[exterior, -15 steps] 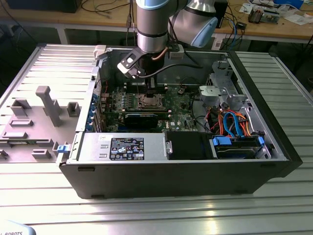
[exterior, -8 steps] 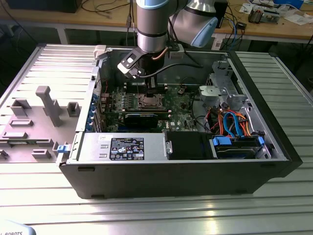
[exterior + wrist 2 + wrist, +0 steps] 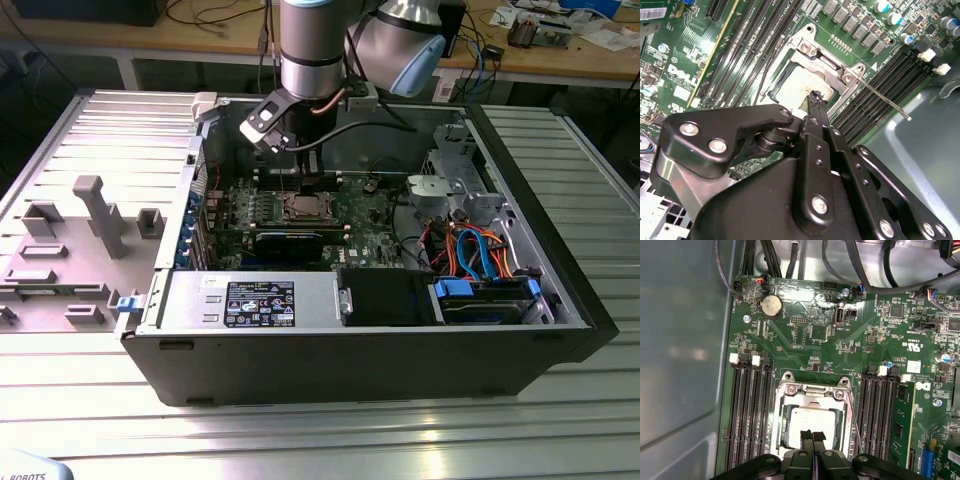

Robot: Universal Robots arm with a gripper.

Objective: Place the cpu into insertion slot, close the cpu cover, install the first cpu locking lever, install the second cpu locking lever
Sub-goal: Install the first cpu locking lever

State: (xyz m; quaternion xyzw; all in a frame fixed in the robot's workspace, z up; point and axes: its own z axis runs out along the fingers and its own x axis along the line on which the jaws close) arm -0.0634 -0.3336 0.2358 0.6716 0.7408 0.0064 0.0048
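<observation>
Fingers (image 3: 806, 436) pressed together over the cpu (image 3: 812, 417); computer case (image 3: 350, 360) sits on a ribbed metal table (image 3: 300, 440).

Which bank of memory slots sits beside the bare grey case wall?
The bank on the coin battery's side of the socket; the other bank borders green board.

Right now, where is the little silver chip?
In the first wrist view, the cpu sits in its socket on the green motherboard, framed by the cpu cover, between two banks of black slots, just beneath the gripper.

arm (image 3: 312, 60) points straight down, jaws pressed together.
</observation>
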